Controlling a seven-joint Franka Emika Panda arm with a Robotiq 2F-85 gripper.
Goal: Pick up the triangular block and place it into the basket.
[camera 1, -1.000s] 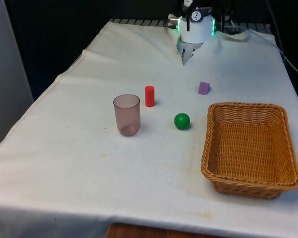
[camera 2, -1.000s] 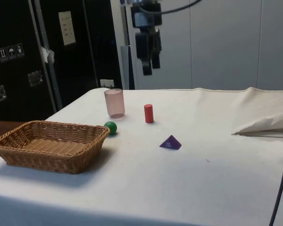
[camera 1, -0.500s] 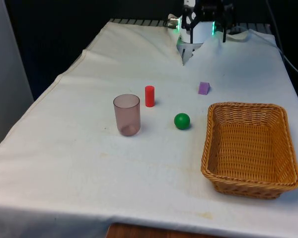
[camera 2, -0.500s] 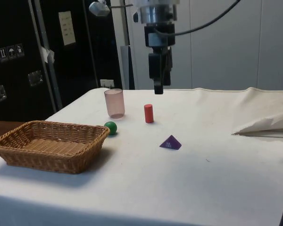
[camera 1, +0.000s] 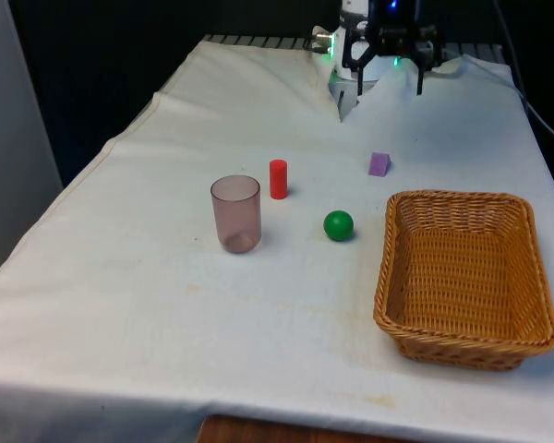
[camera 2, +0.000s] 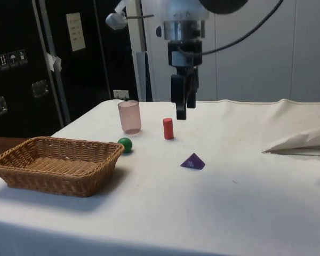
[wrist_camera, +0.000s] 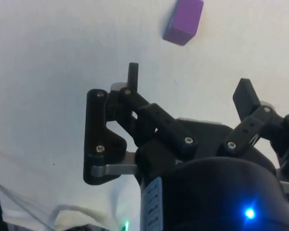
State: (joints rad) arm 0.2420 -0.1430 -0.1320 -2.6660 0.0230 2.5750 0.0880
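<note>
Swung out from the far end and lowered since a second ago: gripper (camera 2: 181, 109) now hanging above the desk (camera 1: 166, 305), short of the triangular block (camera 1: 379, 164). Fingers (wrist_camera: 133, 77) spread wide, holding nothing. Block just beyond the basket (camera 1: 462, 341), apart from it. Probably light, rigid; sloped faces may slip, so best pinched across flat sides. One block, basket, cup (camera 1: 236, 214), red cylinder (camera 1: 278, 179), green ball (camera 1: 338, 225).

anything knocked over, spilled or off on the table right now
Nothing stands out. The translucent pink cup and red cylinder stand upright, the green ball and purple triangular block lie apart on the cloth, and the wicker basket sits flat.
</note>
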